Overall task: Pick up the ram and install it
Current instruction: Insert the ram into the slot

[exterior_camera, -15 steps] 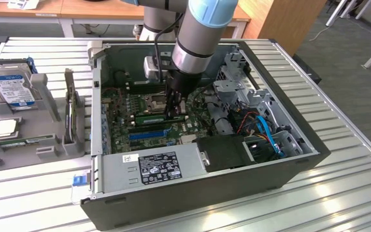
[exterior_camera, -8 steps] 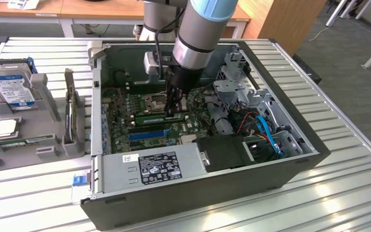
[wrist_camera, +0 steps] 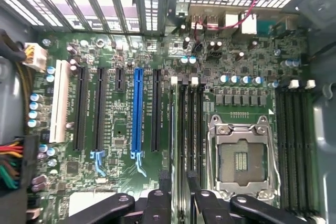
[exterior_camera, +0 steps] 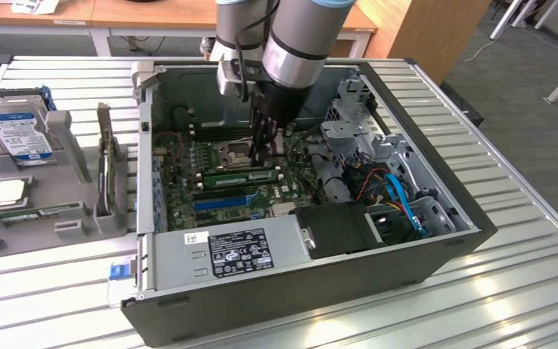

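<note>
Grey carpeted floor (exterior_camera: 540, 138) surrounds a ribbed metal table (exterior_camera: 511, 291), with wooden desks (exterior_camera: 143, 13) behind

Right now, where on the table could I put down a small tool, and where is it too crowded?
Bare ribbed table lies on the exterior view's right of the computer case and along the front edge below the parts holder. Inside the case it is crowded: the gripper is over the motherboard near the ram, with cables beside.
</note>
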{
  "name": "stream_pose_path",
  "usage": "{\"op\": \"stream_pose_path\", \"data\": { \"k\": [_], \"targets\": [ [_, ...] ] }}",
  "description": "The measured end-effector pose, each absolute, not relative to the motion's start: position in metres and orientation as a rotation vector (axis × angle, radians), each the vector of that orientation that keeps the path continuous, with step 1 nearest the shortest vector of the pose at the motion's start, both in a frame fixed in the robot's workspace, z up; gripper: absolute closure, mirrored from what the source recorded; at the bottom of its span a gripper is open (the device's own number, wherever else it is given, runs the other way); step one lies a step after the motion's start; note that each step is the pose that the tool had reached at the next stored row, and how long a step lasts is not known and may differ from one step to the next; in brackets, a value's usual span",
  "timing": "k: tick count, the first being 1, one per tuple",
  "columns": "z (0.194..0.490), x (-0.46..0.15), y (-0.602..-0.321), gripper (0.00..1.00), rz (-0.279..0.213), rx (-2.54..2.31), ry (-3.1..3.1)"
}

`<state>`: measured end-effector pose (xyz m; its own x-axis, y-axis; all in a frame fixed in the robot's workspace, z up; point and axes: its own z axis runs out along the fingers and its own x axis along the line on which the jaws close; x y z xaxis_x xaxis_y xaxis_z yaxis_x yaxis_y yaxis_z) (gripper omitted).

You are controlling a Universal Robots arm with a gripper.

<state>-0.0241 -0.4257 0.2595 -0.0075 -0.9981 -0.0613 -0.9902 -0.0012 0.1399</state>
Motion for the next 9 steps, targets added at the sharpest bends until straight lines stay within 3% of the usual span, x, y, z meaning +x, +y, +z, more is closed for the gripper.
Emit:
{"op": "stream_pose_path", "data": {
  "k": [9],
  "targets": [
    [0.287,-0.024,-0.426,0.75,-0.208,2.168,-2.176]
  ]
}}
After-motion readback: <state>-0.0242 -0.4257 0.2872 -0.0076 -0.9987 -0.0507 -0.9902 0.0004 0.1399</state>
